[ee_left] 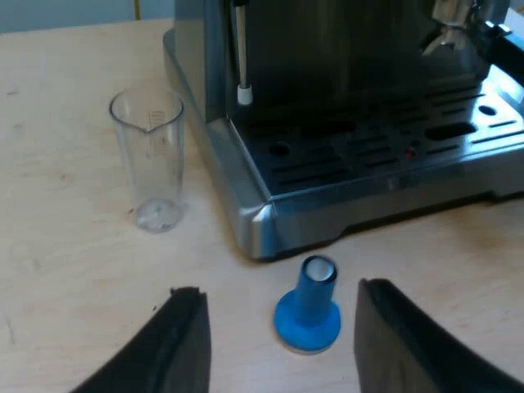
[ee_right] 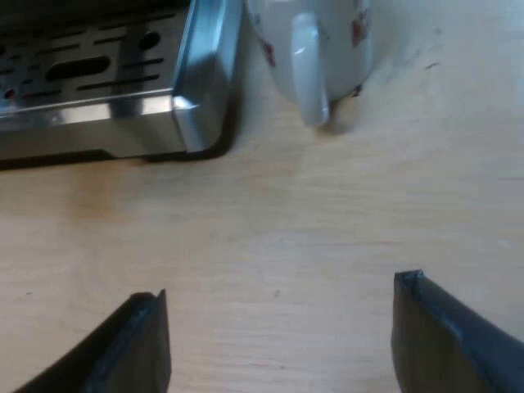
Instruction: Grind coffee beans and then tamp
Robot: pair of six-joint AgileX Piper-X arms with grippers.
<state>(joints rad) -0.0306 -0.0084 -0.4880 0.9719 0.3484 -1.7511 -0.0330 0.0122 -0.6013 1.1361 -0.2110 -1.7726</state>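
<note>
A blue tamper [ee_left: 309, 307] stands on the wooden table just off the corner of the espresso machine's drip tray [ee_left: 385, 155]. My left gripper [ee_left: 282, 315] is open, and the tamper sits between its two black fingers without touching either. A clear measuring glass [ee_left: 150, 158] stands upright and empty beside the machine. My right gripper [ee_right: 282, 315] is open over bare table, with nothing between its fingers. Beyond it a white mug [ee_right: 315, 49] with red marks stands by the drip tray corner [ee_right: 196, 110], handle turned toward the gripper.
The machine's steam wand [ee_left: 242, 57] hangs over the drip tray near the glass. Part of the brew group [ee_left: 458, 24] shows above the tray. Light wooden table [ee_right: 327, 221] lies under both grippers.
</note>
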